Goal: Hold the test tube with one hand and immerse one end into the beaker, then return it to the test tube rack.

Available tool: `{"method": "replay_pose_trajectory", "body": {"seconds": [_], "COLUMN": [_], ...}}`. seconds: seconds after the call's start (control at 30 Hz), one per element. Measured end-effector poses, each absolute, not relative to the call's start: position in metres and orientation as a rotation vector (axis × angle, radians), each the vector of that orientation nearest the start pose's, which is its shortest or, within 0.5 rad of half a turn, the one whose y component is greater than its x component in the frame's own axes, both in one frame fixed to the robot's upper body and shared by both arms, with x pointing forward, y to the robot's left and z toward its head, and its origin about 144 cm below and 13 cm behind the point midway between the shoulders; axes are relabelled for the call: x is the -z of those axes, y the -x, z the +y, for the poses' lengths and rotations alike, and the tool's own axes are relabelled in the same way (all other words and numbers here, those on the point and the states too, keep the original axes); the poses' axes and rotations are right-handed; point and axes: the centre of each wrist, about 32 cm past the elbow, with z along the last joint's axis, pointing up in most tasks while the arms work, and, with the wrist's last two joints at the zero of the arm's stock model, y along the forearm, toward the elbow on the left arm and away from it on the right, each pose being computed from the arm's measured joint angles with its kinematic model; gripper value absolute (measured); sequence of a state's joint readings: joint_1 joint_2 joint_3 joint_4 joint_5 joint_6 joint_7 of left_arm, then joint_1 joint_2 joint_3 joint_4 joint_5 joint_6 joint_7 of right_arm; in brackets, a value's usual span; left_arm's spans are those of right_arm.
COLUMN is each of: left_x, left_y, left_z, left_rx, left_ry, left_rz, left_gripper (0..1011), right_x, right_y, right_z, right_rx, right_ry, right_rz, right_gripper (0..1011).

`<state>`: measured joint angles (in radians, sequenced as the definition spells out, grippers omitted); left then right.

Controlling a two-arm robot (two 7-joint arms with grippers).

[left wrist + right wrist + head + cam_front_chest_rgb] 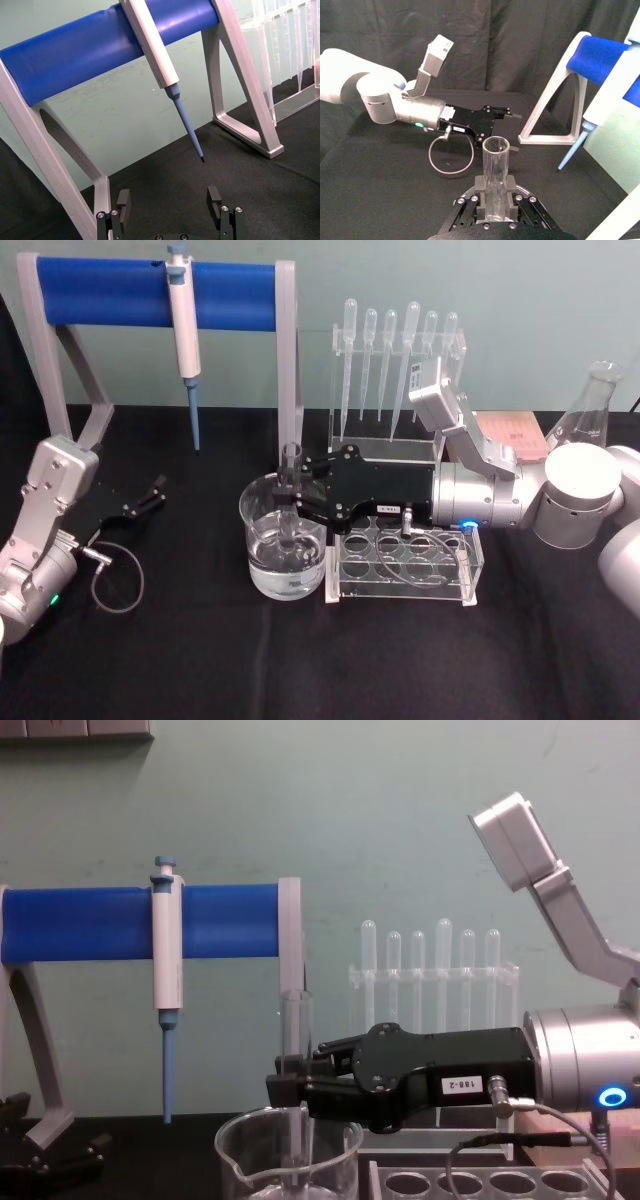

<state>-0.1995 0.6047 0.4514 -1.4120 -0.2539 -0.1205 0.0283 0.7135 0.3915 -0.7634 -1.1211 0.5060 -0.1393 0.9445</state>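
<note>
My right pincer grips the test tube upright, its end in the beaker. Left pincer open, idle.

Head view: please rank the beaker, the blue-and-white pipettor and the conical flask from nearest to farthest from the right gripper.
1. The beaker: directly below the right gripper, which holds the test tube down into it.
2. The pipettor: hanging on the blue stand, back and to the left.
3. The conical flask: far right, at the back.
</note>
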Motion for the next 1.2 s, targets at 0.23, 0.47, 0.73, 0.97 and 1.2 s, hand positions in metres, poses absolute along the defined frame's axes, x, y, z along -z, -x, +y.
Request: {"method": "replay_pose_trajectory", "body": {"seconds": [0.23,0.47,0.73,0.97,1.2], "left_x": [-1.1398,-1.1398,-1.1398,-1.1398,-1.1398], "left_y": [-0.4886,-0.4886,-0.4886,-0.4886,-0.4886], "left_z": [0.3097,0.3097,0.3097,0.3096,0.3097], "left_rx": [-1.248,-1.248,-1.248,-1.248,-1.248], "left_ry": [-0.304,-0.304,-0.304,-0.304,-0.304], "left_rz": [-0.285,-0.285,-0.285,-0.285,-0.285], "left_gripper": [1000,1000,1000,1000,1000], "right_x": [-1.2126,-1.2108,-1.2111,-1.2113,-1.2116], "right_y": [-0.6055,-0.6052,-0.6052,-0.6051,-0.6051], "right_z": [-0.2086,-0.2097,-0.2096,-0.2096,-0.2095], "right_rx": [0.195,0.198,0.197,0.197,0.196], "right_ry": [0.145,0.146,0.146,0.146,0.146], "right_rz": [-0.166,-0.159,-0.159,-0.159,-0.159], "right_gripper": [241,241,241,241,241]}}
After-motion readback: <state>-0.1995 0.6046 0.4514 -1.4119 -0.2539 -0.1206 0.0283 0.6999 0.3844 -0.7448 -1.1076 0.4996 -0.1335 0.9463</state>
